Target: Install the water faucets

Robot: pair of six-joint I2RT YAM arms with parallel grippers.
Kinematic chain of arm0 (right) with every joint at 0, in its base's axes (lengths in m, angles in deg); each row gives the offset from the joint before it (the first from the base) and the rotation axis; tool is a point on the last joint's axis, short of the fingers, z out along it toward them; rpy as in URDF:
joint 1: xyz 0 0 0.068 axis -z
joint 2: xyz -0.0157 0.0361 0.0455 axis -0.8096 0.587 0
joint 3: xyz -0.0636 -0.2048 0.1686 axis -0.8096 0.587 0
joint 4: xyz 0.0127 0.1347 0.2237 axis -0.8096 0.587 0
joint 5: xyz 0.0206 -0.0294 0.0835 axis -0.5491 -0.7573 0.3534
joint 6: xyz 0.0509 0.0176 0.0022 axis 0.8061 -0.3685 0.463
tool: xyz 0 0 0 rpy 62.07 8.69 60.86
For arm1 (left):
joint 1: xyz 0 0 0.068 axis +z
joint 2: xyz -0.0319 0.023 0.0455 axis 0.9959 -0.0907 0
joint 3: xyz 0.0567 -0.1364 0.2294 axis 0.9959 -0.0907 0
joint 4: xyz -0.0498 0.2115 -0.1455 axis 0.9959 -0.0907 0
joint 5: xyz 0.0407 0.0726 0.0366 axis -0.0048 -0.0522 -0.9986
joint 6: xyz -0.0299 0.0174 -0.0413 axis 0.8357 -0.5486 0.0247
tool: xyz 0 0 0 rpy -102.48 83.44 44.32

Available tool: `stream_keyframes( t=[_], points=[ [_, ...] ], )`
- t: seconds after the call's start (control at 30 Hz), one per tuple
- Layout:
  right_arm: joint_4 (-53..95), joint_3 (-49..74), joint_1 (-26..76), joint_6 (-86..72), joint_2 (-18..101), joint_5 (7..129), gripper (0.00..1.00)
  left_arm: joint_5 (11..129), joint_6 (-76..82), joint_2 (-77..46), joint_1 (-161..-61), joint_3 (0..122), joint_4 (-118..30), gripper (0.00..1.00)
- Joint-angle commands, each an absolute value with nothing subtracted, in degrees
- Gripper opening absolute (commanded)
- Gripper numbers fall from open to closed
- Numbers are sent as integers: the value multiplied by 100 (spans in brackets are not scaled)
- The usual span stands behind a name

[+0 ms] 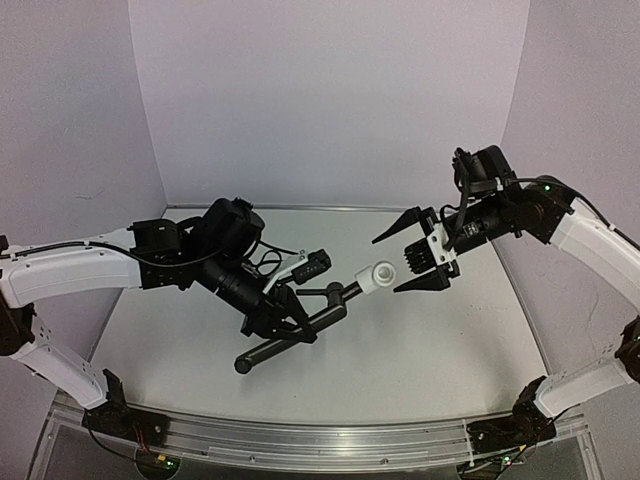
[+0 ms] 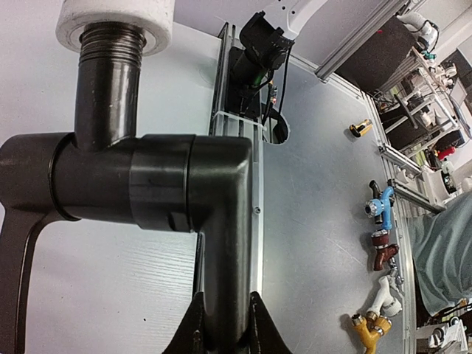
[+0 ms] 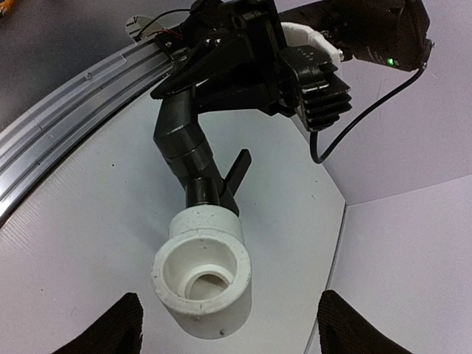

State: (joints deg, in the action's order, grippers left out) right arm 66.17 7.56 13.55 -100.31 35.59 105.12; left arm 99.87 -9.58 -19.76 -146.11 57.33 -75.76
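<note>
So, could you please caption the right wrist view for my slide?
Open right gripper faces the white fitting on the black faucet held by the left gripper.

The left arm (image 1: pixel 70 270) reached inward with its wrist angled down, and the left claw (image 1: pixel 295 322) was clamped tight on the black pipe (image 1: pixel 268 353). Opposite, the right arm (image 1: pixel 590 235) extended level, the right claw (image 1: pixel 410 257) spread wide, pointing toward the left claw.

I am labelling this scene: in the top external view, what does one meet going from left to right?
The white left arm link → left jaws shut on the slim black L-shaped pipe → small white tubular plastic fitting → open right jaws → white right arm link.
</note>
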Motion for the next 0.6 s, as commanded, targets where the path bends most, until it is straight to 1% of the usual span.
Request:
stream_keyframes(
  t=[0.0,0.23,0.37,0.57],
  points=[
    [6456,834,1259,-9592,3679,10640,75,10229,-1290,-1896,-14586,6140,-6979,0],
    [6394,853,1179,-9282,3732,10693,60,10068,-1422,-1816,-14588,6031,-6848,0],
    [6390,855,1146,-9187,3741,10716,53,9923,-1491,-1842,-14588,6030,-6848,0],
    [6406,844,1114,-8819,3776,10699,37,9485,-1637,-1800,-14617,5982,-6799,0]
  ],
)
